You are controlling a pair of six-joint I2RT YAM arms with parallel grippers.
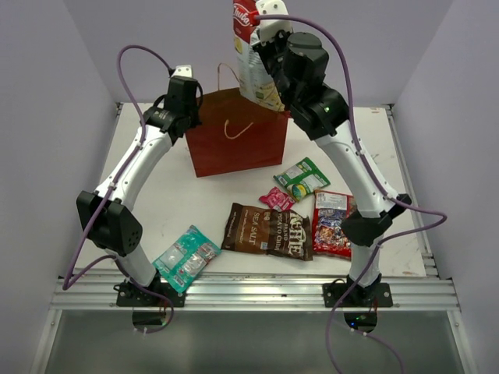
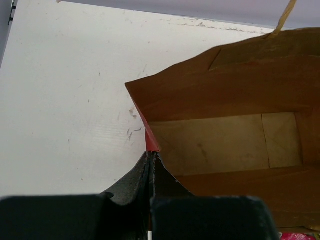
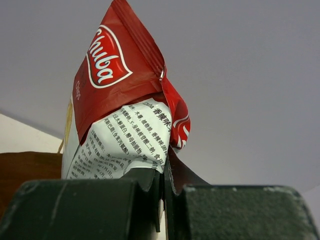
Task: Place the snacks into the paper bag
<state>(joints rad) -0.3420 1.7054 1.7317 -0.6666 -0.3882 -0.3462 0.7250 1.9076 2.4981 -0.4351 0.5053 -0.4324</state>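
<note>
While aloft, crinkly chip bag (image 1: 251,66) above paper bag (image 1: 234,152)

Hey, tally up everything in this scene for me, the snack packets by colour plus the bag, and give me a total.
1 white chip bag, held up in the right claw
1 dark brown packet
1 red candy packet
1 green-white packet
1 pink packet
1 teal packet
1 paper bag
Total: 7 things, 6 of them snacks

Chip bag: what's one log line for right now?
left tool: shut on paper bag rim | right tool: holds chip bag over paper bag
</note>
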